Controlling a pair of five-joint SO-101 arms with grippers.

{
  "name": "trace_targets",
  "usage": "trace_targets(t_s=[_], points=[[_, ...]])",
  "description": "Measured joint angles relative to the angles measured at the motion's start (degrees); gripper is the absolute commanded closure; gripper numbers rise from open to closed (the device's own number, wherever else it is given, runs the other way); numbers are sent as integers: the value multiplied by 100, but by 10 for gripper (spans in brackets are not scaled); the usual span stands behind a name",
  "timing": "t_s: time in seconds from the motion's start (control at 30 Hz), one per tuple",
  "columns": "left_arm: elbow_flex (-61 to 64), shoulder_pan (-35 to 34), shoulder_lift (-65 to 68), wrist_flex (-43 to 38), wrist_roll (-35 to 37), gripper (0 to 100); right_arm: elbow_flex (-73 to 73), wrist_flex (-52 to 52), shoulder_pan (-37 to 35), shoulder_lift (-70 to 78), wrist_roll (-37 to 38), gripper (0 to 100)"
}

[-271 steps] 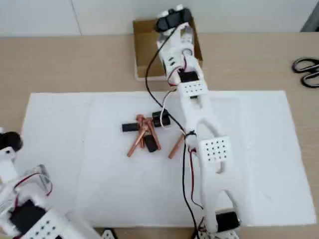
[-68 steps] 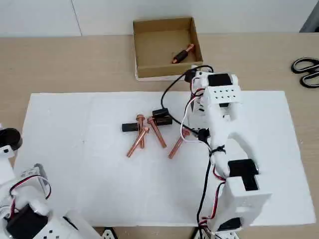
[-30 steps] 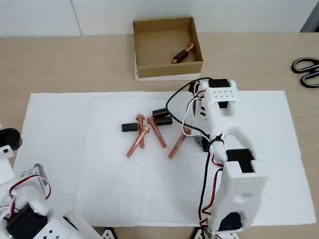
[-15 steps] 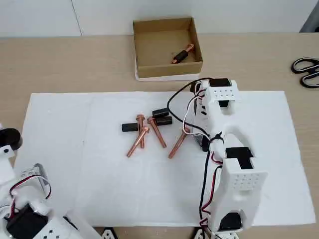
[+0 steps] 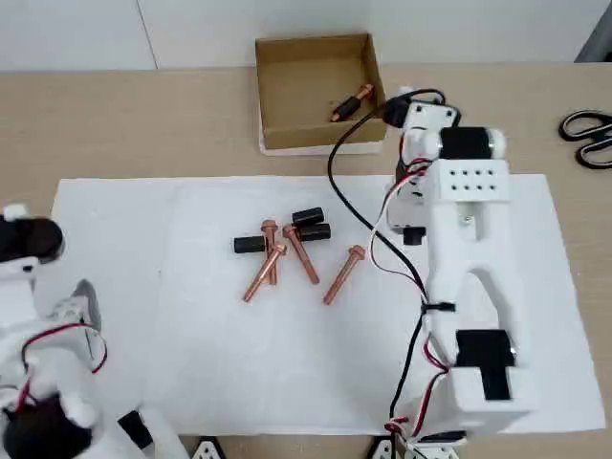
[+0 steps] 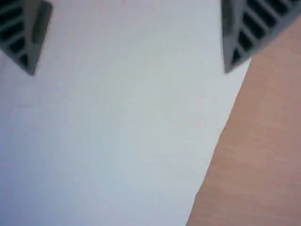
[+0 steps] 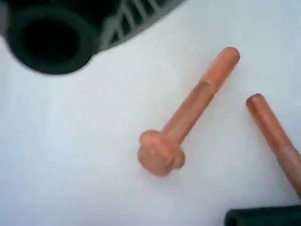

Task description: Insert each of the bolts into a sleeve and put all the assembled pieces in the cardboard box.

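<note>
Several copper bolts [image 5: 301, 253] and three black sleeves [image 5: 251, 245] lie mid-sheet; one bolt [image 5: 343, 274] rests apart to the right. The cardboard box [image 5: 277, 96] at the back holds one assembled piece [image 5: 351, 103]. My right gripper [image 5: 413, 234] hangs right of the pile, shut on a black sleeve [image 7: 44, 40] seen end-on, above the lone bolt [image 7: 188, 113]. A second bolt tip [image 7: 277, 136] and a sleeve [image 7: 263, 217] lie beside that one. My left gripper [image 6: 129, 69] is open over the sheet's edge at the front left.
A white sheet [image 5: 191, 363] covers the wooden table [image 5: 124, 115]. Scissors [image 5: 588, 134] lie at the far right. The right arm's cables [image 5: 359, 206] hang over the sheet between the box and the pile.
The right arm has lifted and pulled back toward the box side, off the lone bolt, with a sleeve in its gripper. The left arm has shifted a little at the front left.
</note>
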Motion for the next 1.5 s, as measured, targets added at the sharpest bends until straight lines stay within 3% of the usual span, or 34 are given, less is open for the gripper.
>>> trace_targets(t_s=[0.17,0.3,0.5,0.7,0.93,1.2,1.5], points=[[-1319,651,1670,167,580,756,123,9,193,-536,9,995],[-2505,1767,3059,642,756,757,448,9,387,-826,132,995],[-3165,3736,5011,888,747,757,738,9,571,-1108,176,995],[-3182,4958,6646,870,18,757,747,9,782,-1204,176,995],[-3182,5442,7666,193,-53,757,747,9,879,-1204,220,995],[-3182,5451,8176,-440,510,757,747,9,888,-1204,299,995],[-3182,5451,8738,-642,563,758,747,9,888,-1204,299,995]])
